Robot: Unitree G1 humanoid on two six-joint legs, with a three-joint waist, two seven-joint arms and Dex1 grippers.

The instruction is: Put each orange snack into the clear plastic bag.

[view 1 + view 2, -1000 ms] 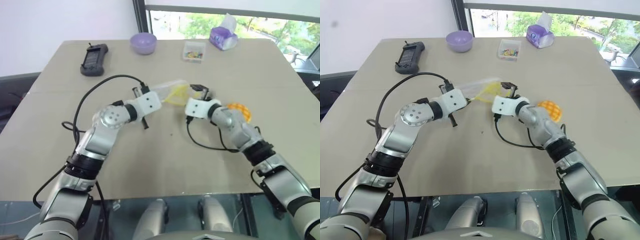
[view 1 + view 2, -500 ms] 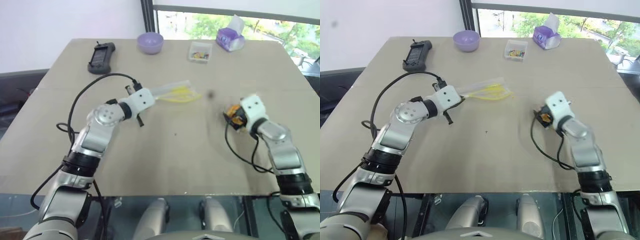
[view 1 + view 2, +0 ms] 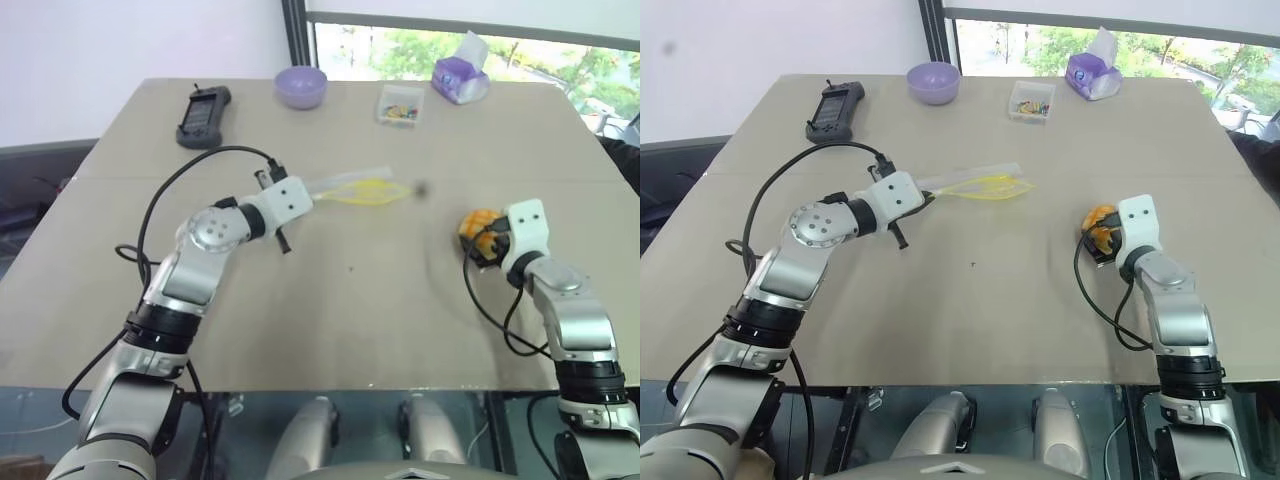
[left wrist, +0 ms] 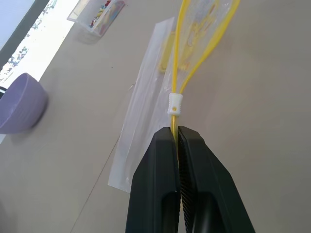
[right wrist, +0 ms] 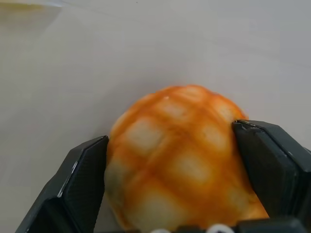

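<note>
Our left gripper point(image 4: 177, 141) pinches the clear yellow-sealed plastic bag point(image 4: 146, 111), while our right gripper point(image 5: 172, 160) straddles the round orange criss-crossed bun point(image 5: 175, 160), fingers touching its sides.

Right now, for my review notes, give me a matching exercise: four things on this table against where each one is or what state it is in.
1. round orange criss-cross bun
2. clear plastic zip bag with yellow seal
3. purple bowl
4. black handheld device

a. far left of the table
b. between the right gripper's fingers
c. far edge, beside the small clear box
d. pinched by the left gripper

Pairs: 1-b, 2-d, 3-c, 4-a
</note>
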